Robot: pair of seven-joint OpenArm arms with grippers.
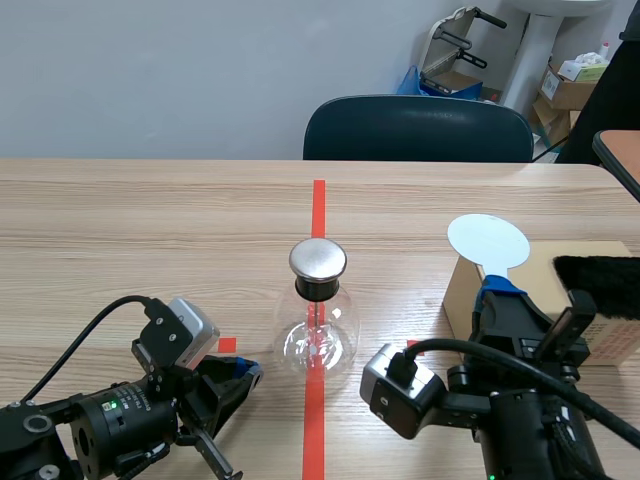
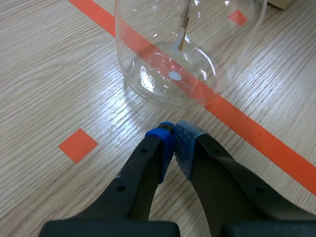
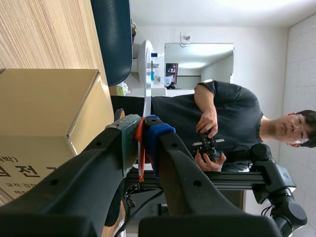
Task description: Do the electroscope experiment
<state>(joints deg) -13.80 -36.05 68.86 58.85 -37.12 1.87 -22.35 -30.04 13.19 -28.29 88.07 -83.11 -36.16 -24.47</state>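
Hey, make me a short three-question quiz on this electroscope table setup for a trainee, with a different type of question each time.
1. What sits on top of the glass flask?
2. True or false: the left gripper is shut on the flask.
3. What does the right gripper hold? A) white disc on a handle B) black fur C) cardboard box
Key: 1. a round metal cap; 2. false, it is shut on nothing, just short of the flask; 3. A.
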